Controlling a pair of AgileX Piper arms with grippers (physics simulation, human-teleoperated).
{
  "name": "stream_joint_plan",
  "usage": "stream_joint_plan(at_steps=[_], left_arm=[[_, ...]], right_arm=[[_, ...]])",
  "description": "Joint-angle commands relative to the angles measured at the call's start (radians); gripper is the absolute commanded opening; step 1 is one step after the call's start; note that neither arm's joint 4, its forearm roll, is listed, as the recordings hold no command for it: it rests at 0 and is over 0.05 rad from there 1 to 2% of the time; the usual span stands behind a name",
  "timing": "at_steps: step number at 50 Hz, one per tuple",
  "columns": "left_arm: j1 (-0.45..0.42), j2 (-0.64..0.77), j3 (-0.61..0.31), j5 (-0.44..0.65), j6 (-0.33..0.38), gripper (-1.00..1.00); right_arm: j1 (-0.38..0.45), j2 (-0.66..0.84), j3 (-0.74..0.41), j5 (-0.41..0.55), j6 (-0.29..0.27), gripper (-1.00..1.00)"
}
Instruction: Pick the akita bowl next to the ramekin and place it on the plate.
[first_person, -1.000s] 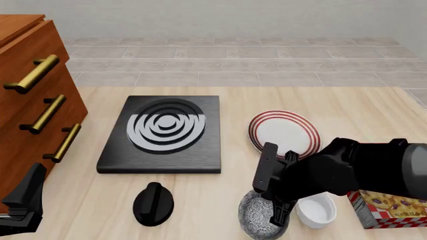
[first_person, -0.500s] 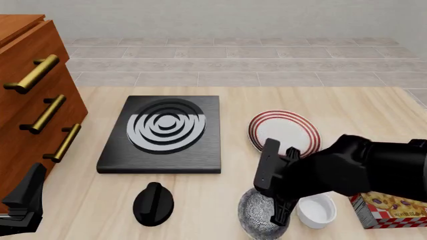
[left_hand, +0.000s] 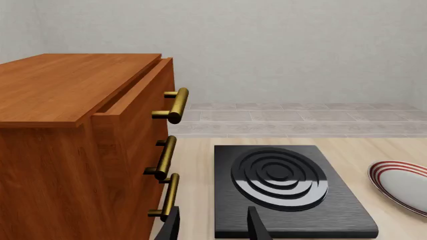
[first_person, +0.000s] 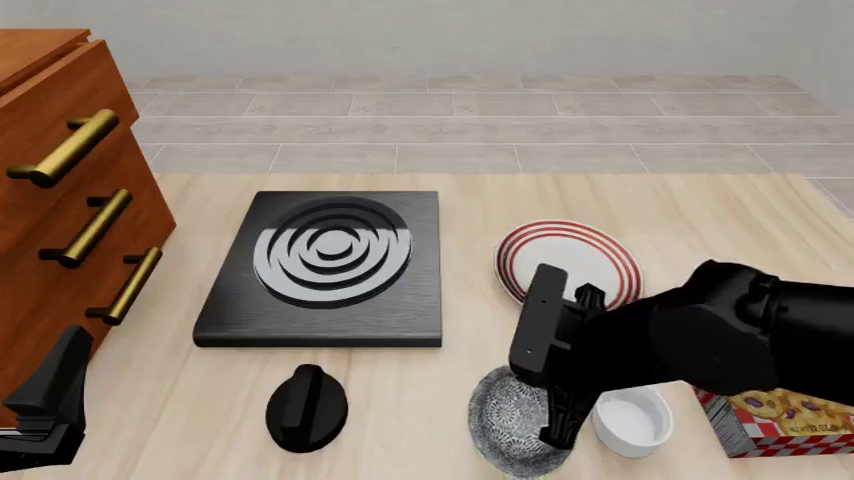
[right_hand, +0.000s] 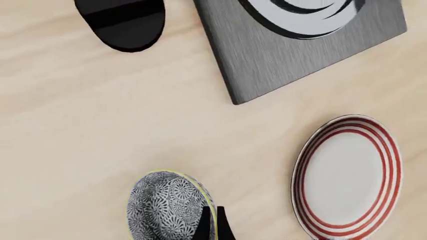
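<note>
The akita bowl (first_person: 511, 428), grey-and-white speckled, sits near the table's front edge with the white ramekin (first_person: 634, 420) just to its right. My right gripper (first_person: 561, 425) is shut on the bowl's right rim; the right wrist view shows its thin fingers (right_hand: 202, 227) pinching the akita bowl's (right_hand: 167, 205) edge. The red-ringed plate (first_person: 567, 262) lies behind them, also visible as the plate (right_hand: 347, 175). My left gripper (first_person: 47, 415) rests at the front left, and in its own view the left gripper (left_hand: 213, 230) is open and holds nothing.
A black stove slab (first_person: 327, 265) with white rings lies mid-table, with a black knob (first_person: 307, 405) in front of it. A wooden drawer cabinet (first_person: 67, 210) stands at the left. A red checkered box (first_person: 781, 420) sits at the front right, partly behind my right arm.
The right arm has shifted slightly up and to the left, and the akita bowl has shifted a little left with it. The left arm has not moved.
</note>
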Motion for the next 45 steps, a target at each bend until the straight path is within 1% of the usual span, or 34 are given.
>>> stream_joint_plan(at_steps=[1, 8, 10, 12, 19, 22, 23, 28, 29, 32, 34, 39, 40, 45], left_arm=[[0.0, 0.0, 0.0, 0.0, 0.0, 1.0], [0.0, 0.0, 0.0, 0.0, 0.0, 1.0], [0.0, 0.0, 0.0, 0.0, 0.0, 1.0], [0.0, 0.0, 0.0, 0.0, 0.0, 1.0], [0.0, 0.0, 0.0, 0.0, 0.0, 1.0], [0.0, 0.0, 0.0, 0.0, 0.0, 1.0], [0.0, 0.0, 0.0, 0.0, 0.0, 1.0], [0.0, 0.0, 0.0, 0.0, 0.0, 1.0], [0.0, 0.0, 0.0, 0.0, 0.0, 1.0], [0.0, 0.0, 0.0, 0.0, 0.0, 1.0], [0.0, 0.0, 0.0, 0.0, 0.0, 1.0], [0.0, 0.0, 0.0, 0.0, 0.0, 1.0], [0.0, 0.0, 0.0, 0.0, 0.0, 1.0], [0.0, 0.0, 0.0, 0.0, 0.0, 1.0]], right_arm=[[0.016, -0.042, -0.016, 0.019, 0.037, -1.0], [0.006, -0.051, -0.024, 0.028, 0.055, -1.0], [-0.008, -0.052, -0.029, 0.024, 0.052, -1.0], [-0.003, -0.063, -0.04, 0.03, 0.084, -1.0], [-0.017, -0.055, -0.06, 0.029, 0.098, -1.0], [-0.013, -0.07, -0.078, 0.037, 0.139, -1.0], [-0.007, -0.08, -0.096, 0.043, 0.172, -1.0], [-0.008, -0.075, -0.118, 0.046, 0.186, -1.0], [0.002, -0.08, -0.122, 0.051, 0.2, -1.0], [0.003, -0.081, -0.126, 0.052, 0.206, -1.0], [0.005, -0.087, -0.126, 0.052, 0.219, -1.0], [-0.016, -0.078, -0.146, 0.048, 0.23, -1.0], [-0.023, -0.074, -0.147, 0.044, 0.222, -1.0], [-0.04, -0.069, -0.156, 0.036, 0.227, -1.0]])
